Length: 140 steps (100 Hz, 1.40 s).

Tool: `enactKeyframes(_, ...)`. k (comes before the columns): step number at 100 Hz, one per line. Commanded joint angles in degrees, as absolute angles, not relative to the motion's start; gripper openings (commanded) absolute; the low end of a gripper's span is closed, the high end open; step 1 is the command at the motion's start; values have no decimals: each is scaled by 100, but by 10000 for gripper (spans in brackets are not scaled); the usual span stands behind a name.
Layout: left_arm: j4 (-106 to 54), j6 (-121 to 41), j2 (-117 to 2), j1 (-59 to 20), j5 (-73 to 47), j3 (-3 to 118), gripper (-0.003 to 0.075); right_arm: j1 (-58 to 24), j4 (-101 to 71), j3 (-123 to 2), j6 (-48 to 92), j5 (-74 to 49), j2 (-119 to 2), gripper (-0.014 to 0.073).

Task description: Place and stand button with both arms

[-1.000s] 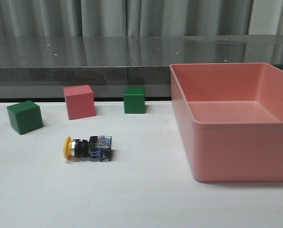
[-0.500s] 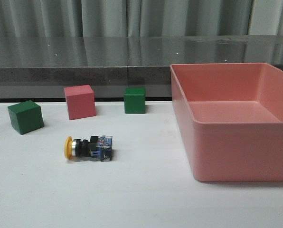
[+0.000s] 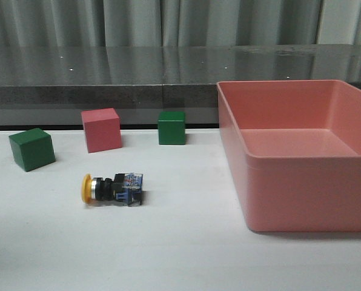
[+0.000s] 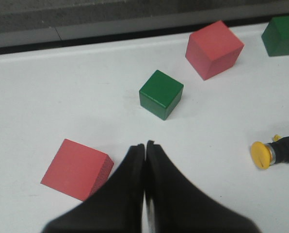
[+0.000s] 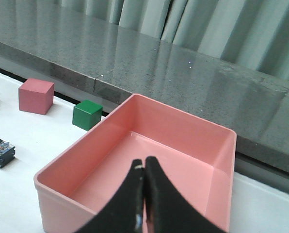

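The button point(image 3: 112, 188) lay on its side to the left of the pink bin, and the left gripper point(image 4: 145, 145) and right gripper point(image 5: 144, 165) were closed tight, holding nothing.

Left claw point(image 4: 145, 146) matte black, two tapered fingers with blunt tips, right claw point(image 5: 144, 165) likewise black and pointed
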<state>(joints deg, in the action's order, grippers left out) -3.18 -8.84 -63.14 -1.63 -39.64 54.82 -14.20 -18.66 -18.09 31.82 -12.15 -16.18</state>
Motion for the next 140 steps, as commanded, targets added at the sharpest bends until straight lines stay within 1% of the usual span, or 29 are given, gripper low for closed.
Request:
enactKeyframes(1,-517,-1126,-6582,-149,-3711,5756,-16,-1388,-1918,-1955,3158,-902,-1664,-62)
enactKeyframes(4,-598,-1251,-6661,-149,-3748,5790,-10,-1388,-1918,-1955,3158,-914,-1664,-62)
enactKeyframes(9,-701,-1464,-6799,-149,-3838,5816,23,-1388,-1918,-1955,3158,-933,-1664,-62)
enactKeyframes(16,-847,-1851,-6875,-149,-3942,5826,127,-1388,-1918,-1955,3158,-940,-1664,-62)
enactKeyframes(20,-926,-2068,-6901,-149,-3990,5826,227,-1388,-1918,-1955,3158,-940,-1664,-62)
enactKeyframes(21,-939,-2148,-6901,-149,-4004,5826,267,-1388,-1918,-1955,3158,-940,-1664,-62)
enactKeyframes(23,-966,-2245,-6904,-149,-4031,5826,310,-1388,-1918,-1955,3158,-940,-1664,-62)
enactKeyframes(24,-968,-2261,-6904,-149,-4032,5826,356,-1388,-1918,-1955,3158,-940,-1664,-62)
enactKeyframes(25,-998,-2275,-6904,-149,-4045,5826,379,-1388,-1918,-1955,3158,-940,-1664,-62)
enactKeyframes(26,-999,-2273,-6904,-149,-4045,5826,427,-1388,-1918,-1955,3158,-940,-1664,-62)
enactKeyframes(27,-1018,-2273,-6904,-149,-4045,5826,427,-1388,-1918,-1955,3158,-940,-1664,-62)
enactKeyframes(29,-1045,-2273,-6904,-149,-4045,5826,523,-1388,-1918,-1955,3158,-940,-1664,-62)
enactKeyframes(30,-1056,-2273,-6904,-149,-4045,5826,546,-1388,-1918,-1955,3158,-940,-1664,-62)
enactKeyframes(31,-1076,-2273,-6904,-149,-4030,5826,590,-1388,-1918,-1955,3158,-940,-1664,-62)
enactKeyframes(32,-1088,-2273,-6904,-149,-4016,5826,612,-1388,-1918,-1955,3158,-940,-1664,-62)
enactKeyframes(33,-1104,-2273,-6904,-149,-4015,5826,652,-1388,-1918,-1955,3158,-940,-1664,-62)
enactKeyframes(35,-1117,-2273,-6904,-149,-3991,5826,703,-1388,-1918,-1955,3158,-940,-1664,-62)
enactKeyframes(37,-1120,-2273,-6904,-149,-3979,5826,726,-1388,-1918,-1955,3158,-940,-1664,-62)
enactKeyframes(50,-1374,-2207,-6904,-149,-3905,5826,636,-1388,-1918,-1955,3158,-940,-1664,-62)
enactKeyframes(54,-1532,-2391,-6904,-149,-3853,5826,622,-1388,-1918,-1955,3158,-940,-1664,-62)
enactKeyframes(61,-1956,-2911,-6914,-149,-3625,5826,619,-1388,-1918,-1955,3158,-940,-1664,-62)
enactKeyframes(66,-2518,-3765,-6916,-149,-3452,5826,619,-1388,-1918,-1955,3158,-945,-1664,-62)
enactKeyframes(77,-4679,-6237,-7047,-149,-3383,5826,619,-1388,-1918,-1955,3158,-945,-1664,-62)
enactKeyframes(86,-5980,-7862,-7331,-149,-3739,5831,619,-1388,-1918,-1955,3158,-951,-1664,-62)
enactKeyframes(93,-6541,-8621,-7660,-138,-4132,5868,619,-1388,-1918,-1955,3158,-957,-1664,-62)
enactKeyframes(118,-6771,-10086,-9233,-138,-6131,6420,620,-1388,-1918,-1955,3158,-983,-1664,-62)
enactKeyframes(128,-6896,-10150,-9783,-138,-6177,6688,620,-1388,-1918,-1955,3158,-983,-1664,-62)
enactKeyframes(140,-7162,-10150,-10167,-138,-6177,6911,620,-1388,-1918,-1955,3158,-983,-1664,-62)
